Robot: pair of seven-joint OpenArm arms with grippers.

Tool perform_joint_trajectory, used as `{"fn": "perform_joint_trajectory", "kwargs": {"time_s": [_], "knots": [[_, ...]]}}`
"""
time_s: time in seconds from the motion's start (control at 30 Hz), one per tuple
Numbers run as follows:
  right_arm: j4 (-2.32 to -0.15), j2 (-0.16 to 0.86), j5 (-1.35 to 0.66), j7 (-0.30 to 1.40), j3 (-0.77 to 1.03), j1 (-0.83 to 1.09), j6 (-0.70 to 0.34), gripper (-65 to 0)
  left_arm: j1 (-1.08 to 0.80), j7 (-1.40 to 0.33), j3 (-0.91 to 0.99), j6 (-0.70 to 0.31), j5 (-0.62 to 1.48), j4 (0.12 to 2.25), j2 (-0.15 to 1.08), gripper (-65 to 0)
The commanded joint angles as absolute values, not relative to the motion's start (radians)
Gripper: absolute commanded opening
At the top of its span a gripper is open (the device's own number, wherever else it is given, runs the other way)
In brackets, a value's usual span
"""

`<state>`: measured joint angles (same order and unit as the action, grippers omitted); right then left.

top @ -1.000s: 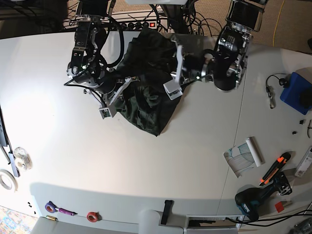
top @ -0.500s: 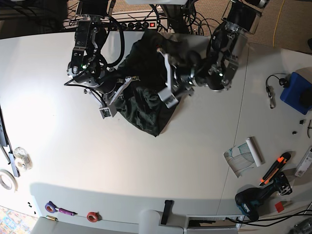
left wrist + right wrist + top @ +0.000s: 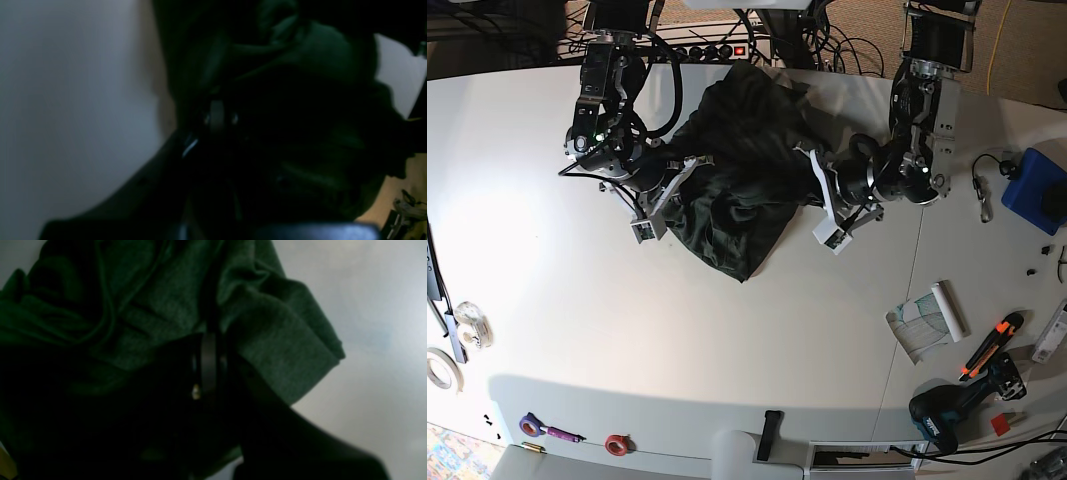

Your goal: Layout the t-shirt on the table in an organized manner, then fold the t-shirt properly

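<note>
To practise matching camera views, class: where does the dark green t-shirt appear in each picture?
Base: t-shirt lies crumpled at top centre.
Left wrist: t-shirt is a dark mass filling centre and right.
Right wrist: t-shirt fills left and centre.
Shared landmark: the white table beside it in every view.

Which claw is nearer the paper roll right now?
Left. The left claw sits at the edge of the shirt facing the paper roll; the right claw is at its far edge, the whole shirt between.
</note>
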<state>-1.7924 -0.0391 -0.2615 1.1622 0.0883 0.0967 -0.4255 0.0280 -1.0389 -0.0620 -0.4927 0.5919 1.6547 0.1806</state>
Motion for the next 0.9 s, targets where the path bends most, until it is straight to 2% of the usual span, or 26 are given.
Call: {"fn": "perform_joint_trajectory", "kwargs": {"time_s": [0.0, 0.13, 0.33, 0.43, 0.63, 0.77, 0.87], "knots": [[-1.803, -0.039, -0.26, 1.174, 0.087, 0.089, -0.425, -65.0, 0.042, -1.023, -0.054, -0.488, 0.605, 1.672, 0.184, -65.0], [-1.803, -0.039, -0.26, 1.174, 0.087, 0.089, -0.425, -65.0, 0.048, -1.019, -0.03, -0.489, 0.668, 1.682, 0.184, -65.0], [-1.803, -0.039, -0.26, 1.174, 0.087, 0.089, -0.425, -65.0, 0.05, -1.103, 0.082, -0.698, 1.234, 1.734, 0.183, -65.0], [-1.803, -0.039, -0.26, 1.174, 0.087, 0.089, -0.425, -65.0, 0.047, -1.232, 0.07, -0.698, 1.359, 1.744, 0.183, -65.0], [-1.803, -0.039, -0.261, 1.173, 0.087, 0.089, -0.425, -65.0, 0.014, -1.256, -0.11, -0.698, 1.262, 1.744, 0.183, -65.0], [-1.803, -0.039, -0.26, 1.173, 0.087, 0.089, -0.425, -65.0, 0.017, -1.09, -0.23, -0.698, 1.068, 1.744, 0.182, -65.0], [-1.803, -0.039, -0.26, 1.174, 0.087, 0.089, -0.425, -65.0, 0.026, -0.982, -0.273, -0.63, 0.886, 1.744, 0.171, -65.0]]}}
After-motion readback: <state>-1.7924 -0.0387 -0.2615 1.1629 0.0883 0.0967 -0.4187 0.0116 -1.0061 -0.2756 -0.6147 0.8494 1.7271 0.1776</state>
